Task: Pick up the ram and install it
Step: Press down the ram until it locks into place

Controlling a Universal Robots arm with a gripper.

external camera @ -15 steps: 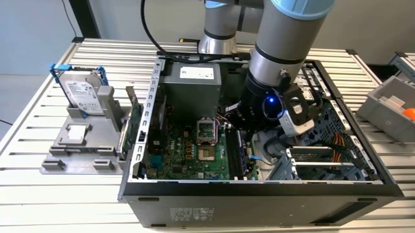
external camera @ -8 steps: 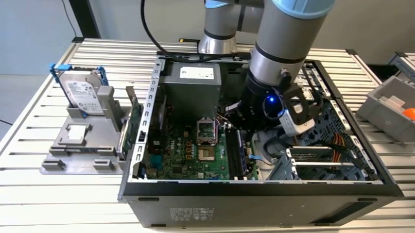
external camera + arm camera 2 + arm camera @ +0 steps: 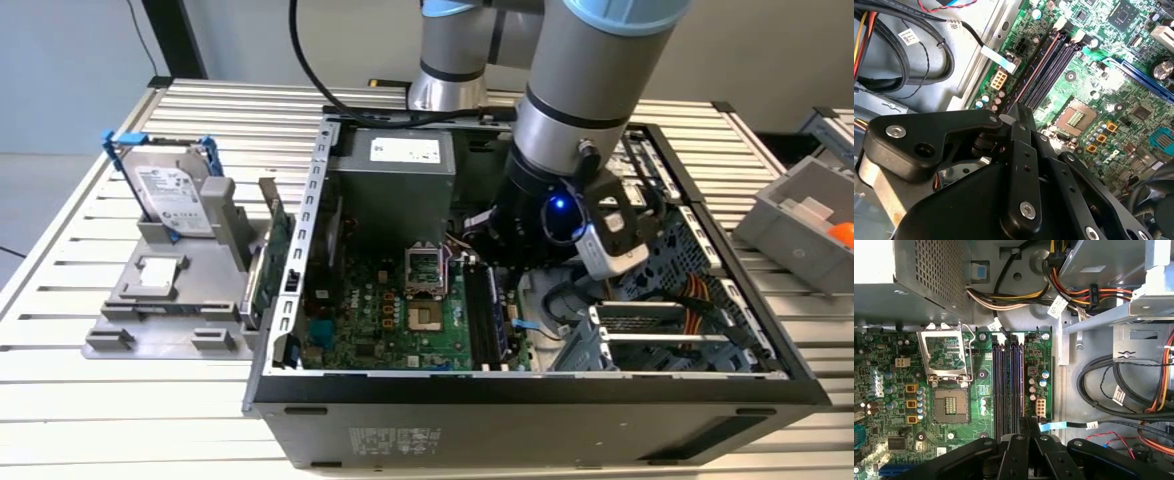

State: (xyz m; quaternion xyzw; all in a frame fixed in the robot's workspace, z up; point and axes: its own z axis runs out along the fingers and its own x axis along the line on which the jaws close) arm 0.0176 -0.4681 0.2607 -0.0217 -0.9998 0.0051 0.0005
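The gripper (image 3: 1026, 427) has its two black fingers (image 3: 1021, 125) pressed close together, with no gap to see between them. I cannot tell if a thin stick is pinched there. The finger tips sit right over the black memory slots (image 3: 1009, 385) on the green motherboard (image 3: 899, 405). The tips are at one end of the slots, just beside a small white plug socket (image 3: 1041, 405).

I cannot pick out the ram for sure. In the second wrist view a thin reddish-brown strip (image 3: 1040, 65) runs along one slot, and it may be the ram's edge.

Next to the slots is the square processor socket (image 3: 950, 405) with its metal frame flipped open. Bundles of yellow, red and black wires (image 3: 1019, 292) lie past the board.

In the exterior view the arm (image 3: 581, 110) reaches down into the open computer case (image 3: 534, 385). Outside the case, at the exterior view's left, a silver hard drive (image 3: 171, 195) stands in a grey holder (image 3: 167, 300) on the slatted metal table (image 3: 80, 410).
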